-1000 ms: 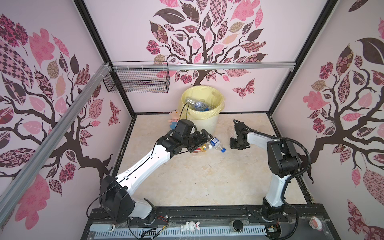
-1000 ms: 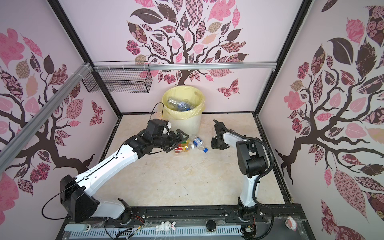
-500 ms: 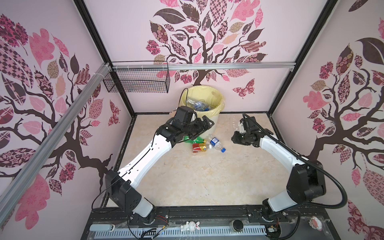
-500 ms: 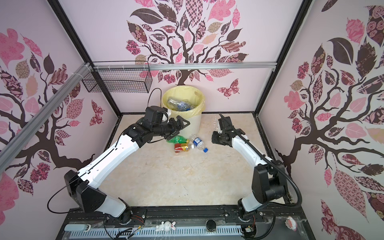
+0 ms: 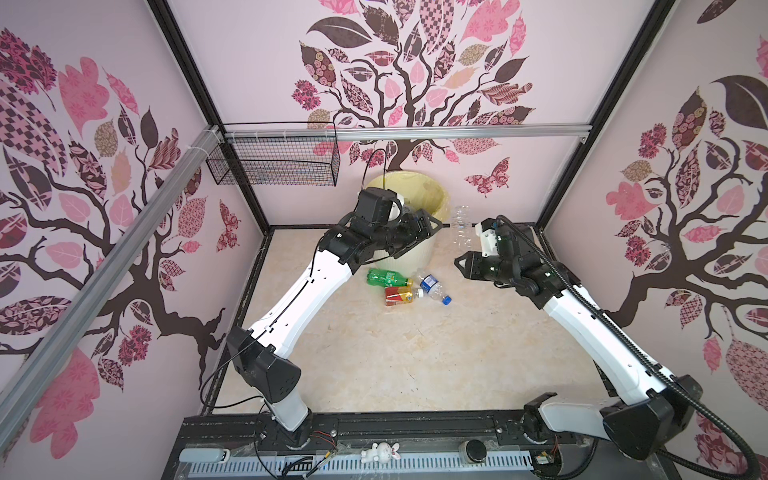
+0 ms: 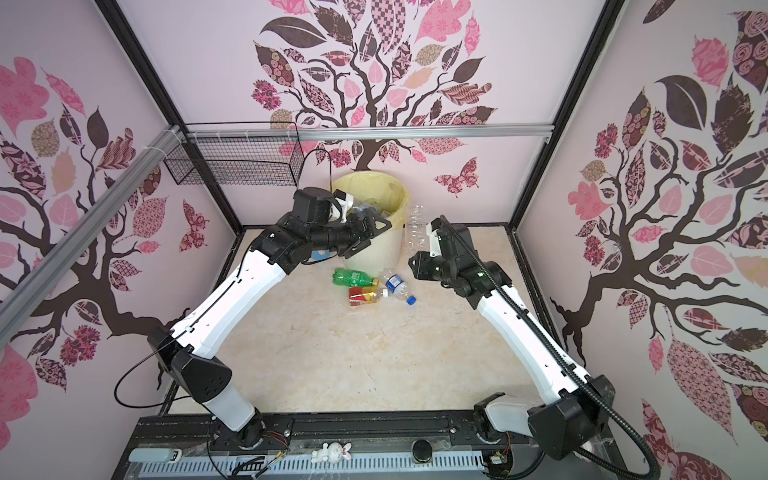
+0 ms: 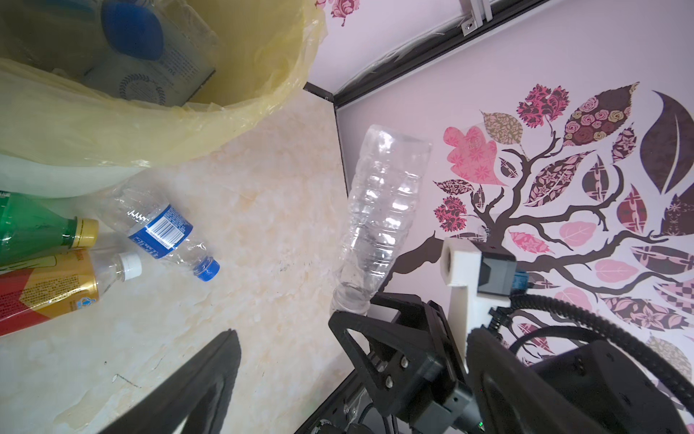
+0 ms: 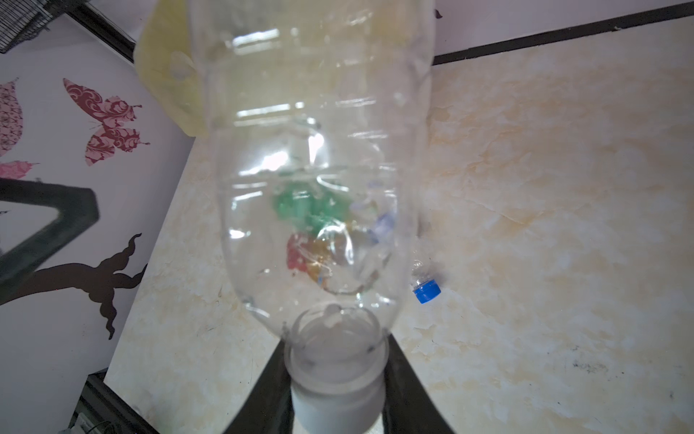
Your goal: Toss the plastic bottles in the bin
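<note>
Your right end effector (image 8: 338,390) is clenched on the neck of a clear bottle (image 8: 319,169) that has no label. The bottle's body points away from the fingers and is lifted well off the counter (image 5: 374,353). In both top views it hangs just beside the bin (image 5: 441,198), on the right of the rim and not yet over the opening. You would have to carry it across the rim before letting go; dropped from here, it would likely fall outside. Your left end effector (image 5: 420,236) is spread wide and holds nothing, poised at the near side of the bin, level with its rim. The left wrist view looks down into the yellow liner and shows binned bottles (image 7: 131,34), one of them with a blue cap, so part of the job is done. Three more lie together on the counter just in front of the bin: a green bottle (image 5: 384,277), a red-labelled bottle (image 5: 397,295) touching it, and a blue-labelled bottle (image 5: 432,286) beside those two. By that count you are well along, with one in hand and three to fetch. The left arm hides some of the counter behind it, but the top views together show no other bottles there.
</note>
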`<state>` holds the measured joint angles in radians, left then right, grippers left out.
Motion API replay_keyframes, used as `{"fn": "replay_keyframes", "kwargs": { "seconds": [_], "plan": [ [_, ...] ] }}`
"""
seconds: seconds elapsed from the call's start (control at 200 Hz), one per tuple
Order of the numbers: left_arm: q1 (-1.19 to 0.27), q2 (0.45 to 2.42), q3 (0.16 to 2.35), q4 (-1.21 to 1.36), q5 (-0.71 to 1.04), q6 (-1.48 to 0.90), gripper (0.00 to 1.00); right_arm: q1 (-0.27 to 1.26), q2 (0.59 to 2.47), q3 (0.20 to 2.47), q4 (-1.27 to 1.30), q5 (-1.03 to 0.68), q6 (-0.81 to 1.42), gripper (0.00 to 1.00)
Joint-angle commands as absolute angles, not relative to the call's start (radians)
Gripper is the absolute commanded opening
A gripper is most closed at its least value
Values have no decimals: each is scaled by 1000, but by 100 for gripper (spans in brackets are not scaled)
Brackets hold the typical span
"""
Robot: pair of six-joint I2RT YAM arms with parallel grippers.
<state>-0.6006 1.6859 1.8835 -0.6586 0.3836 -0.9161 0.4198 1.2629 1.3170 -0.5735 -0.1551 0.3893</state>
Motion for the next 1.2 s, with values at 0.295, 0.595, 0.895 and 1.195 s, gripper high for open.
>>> {"fn": "replay_keyframes", "kwargs": {
  "seconds": [0.295,0.595,0.895,1.195],
  "plan": [
    [-597,1727,1962,-626,440,-895,97,548,1274,1394,-512,-215,350,30],
    [-574,1721,1948,-577,422,-912,87,580,1307,1430,-462,-269,326,30],
    [-559,1747,1952,-520,423,-928,64,581,1326,1446,-454,-296,283,35],
    [-534,1766,2010,-517,373,-904,54,580,1364,1548,-509,-201,265,63]
  ]
}}
